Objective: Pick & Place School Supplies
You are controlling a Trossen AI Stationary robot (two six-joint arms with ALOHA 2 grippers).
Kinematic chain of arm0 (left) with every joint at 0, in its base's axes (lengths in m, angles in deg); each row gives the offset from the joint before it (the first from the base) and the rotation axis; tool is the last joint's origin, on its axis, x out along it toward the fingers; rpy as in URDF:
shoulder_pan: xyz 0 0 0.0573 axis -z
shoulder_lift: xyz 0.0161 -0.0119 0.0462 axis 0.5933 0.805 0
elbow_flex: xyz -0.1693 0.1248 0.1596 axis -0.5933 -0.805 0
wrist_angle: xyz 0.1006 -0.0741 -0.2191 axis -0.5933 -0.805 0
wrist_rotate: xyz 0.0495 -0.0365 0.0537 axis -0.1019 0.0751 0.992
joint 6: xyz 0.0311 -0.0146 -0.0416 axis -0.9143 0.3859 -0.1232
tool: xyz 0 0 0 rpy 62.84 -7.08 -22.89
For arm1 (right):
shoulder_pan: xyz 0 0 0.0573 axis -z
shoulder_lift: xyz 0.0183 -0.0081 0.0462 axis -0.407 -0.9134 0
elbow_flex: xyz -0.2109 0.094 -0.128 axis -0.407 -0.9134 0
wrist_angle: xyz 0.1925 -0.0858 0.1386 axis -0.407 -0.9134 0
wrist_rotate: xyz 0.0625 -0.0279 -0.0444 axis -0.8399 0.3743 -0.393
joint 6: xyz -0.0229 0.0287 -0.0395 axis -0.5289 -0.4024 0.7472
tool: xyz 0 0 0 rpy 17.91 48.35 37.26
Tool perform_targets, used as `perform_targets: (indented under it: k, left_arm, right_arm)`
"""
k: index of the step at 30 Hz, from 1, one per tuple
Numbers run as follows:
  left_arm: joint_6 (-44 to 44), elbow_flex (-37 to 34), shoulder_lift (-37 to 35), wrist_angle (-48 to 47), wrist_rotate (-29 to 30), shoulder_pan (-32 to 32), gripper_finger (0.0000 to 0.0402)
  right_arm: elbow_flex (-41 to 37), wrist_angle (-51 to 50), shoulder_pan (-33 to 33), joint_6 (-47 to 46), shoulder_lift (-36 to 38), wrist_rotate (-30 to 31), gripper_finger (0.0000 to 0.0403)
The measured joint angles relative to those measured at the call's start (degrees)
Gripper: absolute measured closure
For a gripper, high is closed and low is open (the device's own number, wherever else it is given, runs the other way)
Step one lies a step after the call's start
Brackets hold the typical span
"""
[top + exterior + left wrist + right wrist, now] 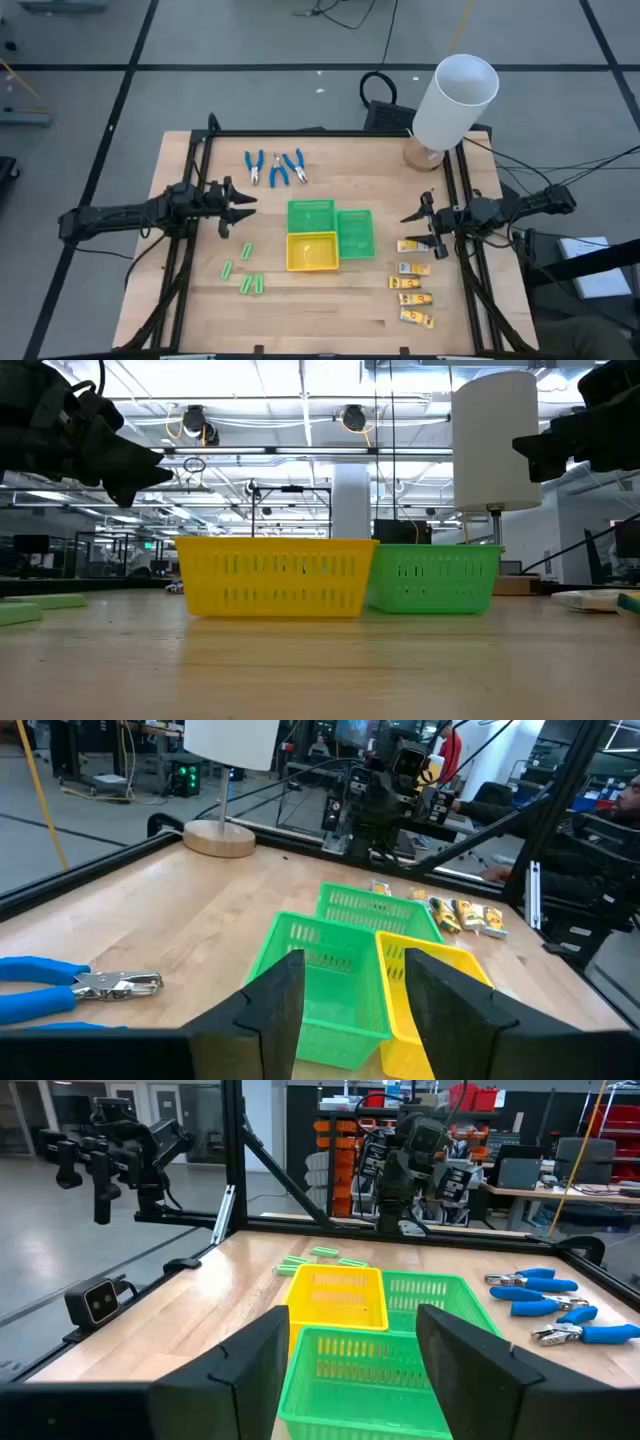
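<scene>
Three blue-handled pliers [275,167] lie at the far side of the wooden table, and they show again as pliers [545,1295] in the right wrist view. Several light-green sticks [245,270] lie at the near left. Several yellow-orange packets [413,290] lie in a row at the near right. My left gripper [243,205] hovers open above the table, left of the trays, pointing toward them. My right gripper [412,228] hovers open on the trays' right, over the farthest packet, and points toward the trays too. Neither holds anything.
Two green trays [311,215] [355,232] and a yellow tray [312,251] stand together at the table's middle. A big white cylinder [455,100] on a round wooden base stands at the far right corner. A black frame borders the table.
</scene>
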State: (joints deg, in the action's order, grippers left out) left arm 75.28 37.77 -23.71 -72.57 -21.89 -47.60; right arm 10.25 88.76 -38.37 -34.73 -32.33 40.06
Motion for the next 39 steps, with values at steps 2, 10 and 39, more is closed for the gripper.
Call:
perform_targets:
  k: [2,10,39]
  left_arm:
    - [0.0,0.0,0.0,0.0,0.0,0.0,0.0232]
    - [0.0,0.0,0.0,0.0,0.0,0.0,0.0239]
    - [0.0,0.0,0.0,0.0,0.0,0.0,0.0202]
  right_arm:
    - [0.0,0.0,0.0,0.0,0.0,0.0,0.019]
    - [0.0,0.0,0.0,0.0,0.0,0.0,0.019]
    - [0.0,0.0,0.0,0.0,0.0,0.0,0.019]
